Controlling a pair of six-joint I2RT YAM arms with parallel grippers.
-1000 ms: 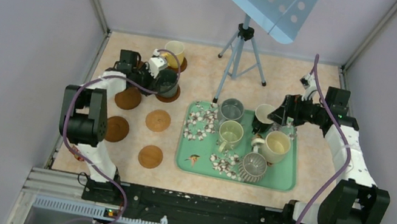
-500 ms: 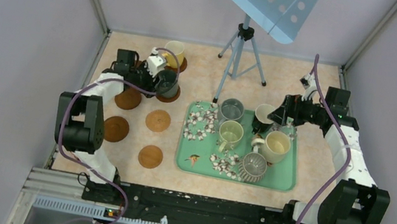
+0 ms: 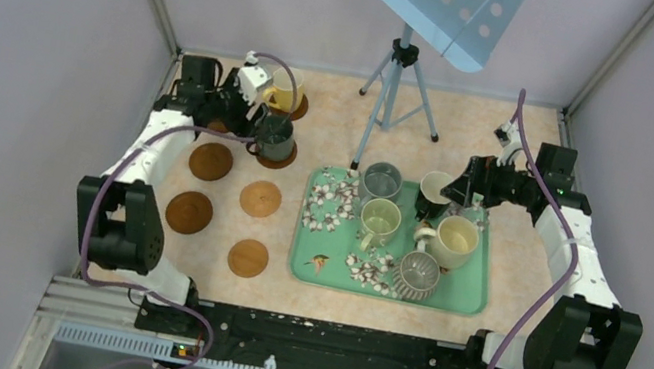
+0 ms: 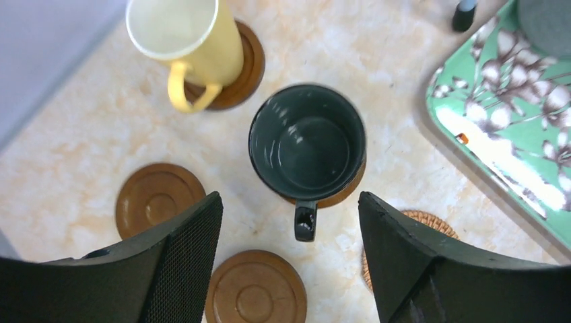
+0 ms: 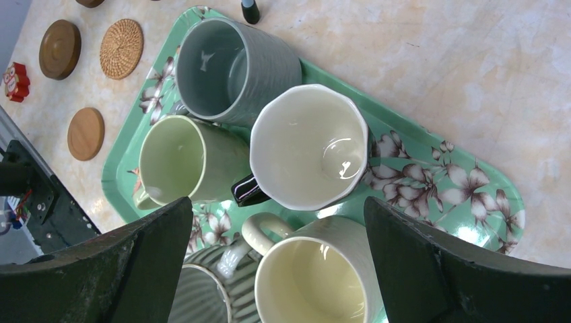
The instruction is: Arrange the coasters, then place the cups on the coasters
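Nearest the arm bases, four of the flat round brown coasters [image 3: 248, 258] are lying bare on the pale marbled table [image 3: 473, 139], well apart from one another, and one of them is looking woven rather than wooden. Just to their right, the green floral tray [image 3: 461, 292] is holding five mugs crowded together. The ribbed grey mug [image 3: 416, 274] is at the near side, with the cream mug [image 3: 455, 241] and the pale green mug [image 3: 380, 220] behind it. The smooth grey mug [image 3: 381, 181] and the black mug with a white inside [image 3: 435, 195] are at the far side. The right gripper [image 5: 277, 202] is hovering over that black mug with its jaws spread wide, gripping nothing. Farther back on the left, the left gripper [image 4: 289, 202] is hanging above the dark green mug [image 4: 308, 142] with its jaws spread and clear of it. That mug is sitting upright on a coaster, its handle pointing toward the gripper. Another bare coaster is showing beside it in the left wrist view, but from above the arm is mostly covering it, so a count of seven is likely rather than certain. Farthest back, the yellow mug [image 4: 192, 44] is standing on its own coaster. Two cups seem placed, five are waiting on the tray, and the coaster layout appears done.
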